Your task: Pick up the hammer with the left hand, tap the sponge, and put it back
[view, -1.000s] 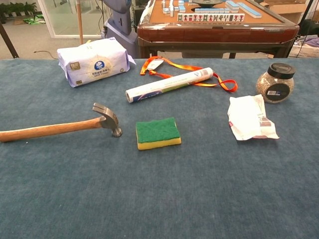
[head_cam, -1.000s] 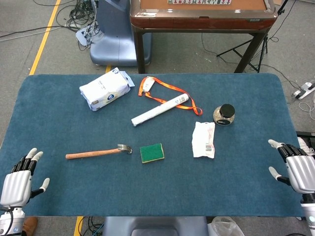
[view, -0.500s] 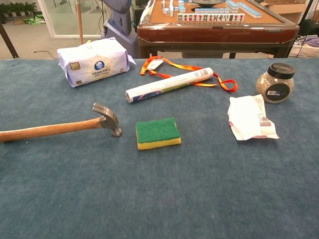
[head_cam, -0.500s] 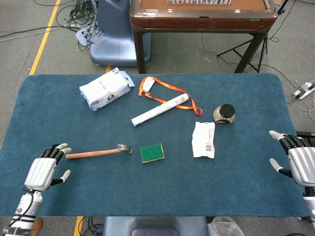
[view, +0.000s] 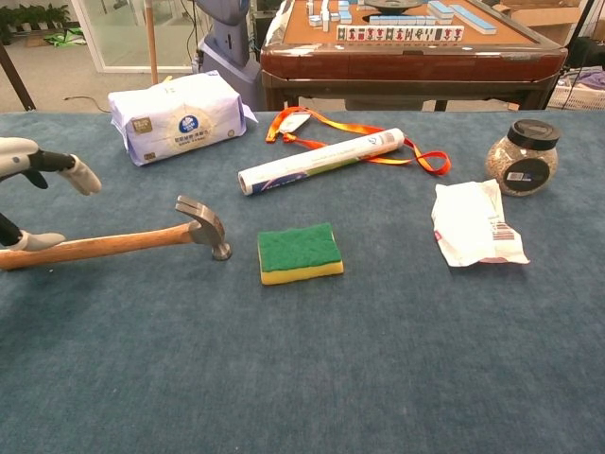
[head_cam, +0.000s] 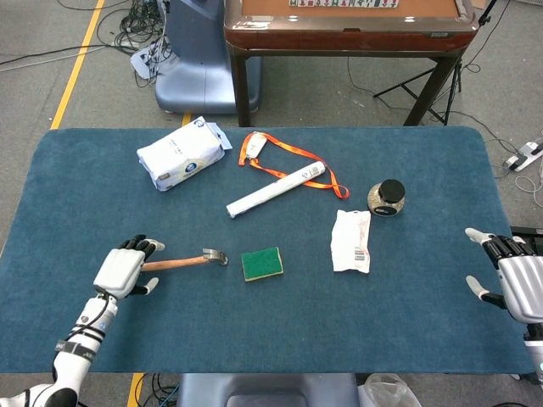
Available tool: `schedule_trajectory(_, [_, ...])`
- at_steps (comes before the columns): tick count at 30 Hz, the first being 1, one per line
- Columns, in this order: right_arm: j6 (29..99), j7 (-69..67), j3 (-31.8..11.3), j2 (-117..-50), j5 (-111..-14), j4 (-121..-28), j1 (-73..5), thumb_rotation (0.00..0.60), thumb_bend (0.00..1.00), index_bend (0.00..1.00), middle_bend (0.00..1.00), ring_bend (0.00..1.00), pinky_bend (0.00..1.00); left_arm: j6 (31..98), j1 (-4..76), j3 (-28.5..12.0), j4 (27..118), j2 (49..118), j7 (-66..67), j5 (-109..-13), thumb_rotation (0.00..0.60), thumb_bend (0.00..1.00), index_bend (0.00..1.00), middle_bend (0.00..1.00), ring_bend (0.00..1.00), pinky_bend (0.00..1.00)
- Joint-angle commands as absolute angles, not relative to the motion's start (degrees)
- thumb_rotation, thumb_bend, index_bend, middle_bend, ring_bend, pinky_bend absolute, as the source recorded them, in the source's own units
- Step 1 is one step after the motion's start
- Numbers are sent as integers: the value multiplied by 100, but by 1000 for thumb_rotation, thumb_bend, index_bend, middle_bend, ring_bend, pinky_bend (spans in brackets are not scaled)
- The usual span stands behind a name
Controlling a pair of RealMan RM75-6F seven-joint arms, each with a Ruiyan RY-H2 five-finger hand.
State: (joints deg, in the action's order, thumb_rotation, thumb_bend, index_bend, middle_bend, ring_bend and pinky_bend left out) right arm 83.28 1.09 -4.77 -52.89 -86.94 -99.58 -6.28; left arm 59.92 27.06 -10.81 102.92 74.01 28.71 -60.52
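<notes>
Wooden-handled, the hammer (head_cam: pixel 178 261) lies flat on the blue table mat (head_cam: pixel 254 339), its steel head just left of the green sponge (head_cam: pixel 261 264) and apart from it. Neither has shifted over the last second. The left hand (head_cam: pixel 125 268) has moved: 1 second ago it sat near the mat's front-left corner, half a second ago it was just short of the handle's free end, and now it is above that end, hiding it in the head view. Its fingers (view: pixel 59 168) are spread and nothing is held; in the chest view 1 fingertip lies close against the handle, though contact cannot be confirmed. The right hand (head_cam: pixel 516 284) stays at the mat's far right edge, fingers apart and empty, well apart from the white packet (head_cam: pixel 351 241) and the dark-lidded jar (head_cam: pixel 387 197).
</notes>
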Motion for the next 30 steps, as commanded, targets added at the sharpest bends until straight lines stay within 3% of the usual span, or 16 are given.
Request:
schedule_trajectory(1, [8340,63,-464,-5299,-8698,-9910,-615,600,226,211,304,261,370,5823,3119,-1232,10129,7688,3354,-5357,600,258,242,238,113,169])
schedule_trajectory(13, [8414,-99,-412,-5309,-8696,-9755,-536,600,226,212,304,261,370,5637,3959,-1132,9849,8044,4190,-3807,600,257,273,252,120,163])
schedule_trajectory(30, [8457,-150,-390,-5292,-8657,-9703,-471,600,225,211,304,261,370,5620,4541,-913,9576,8269,4250,-3067,600,258,351,343,175,163])
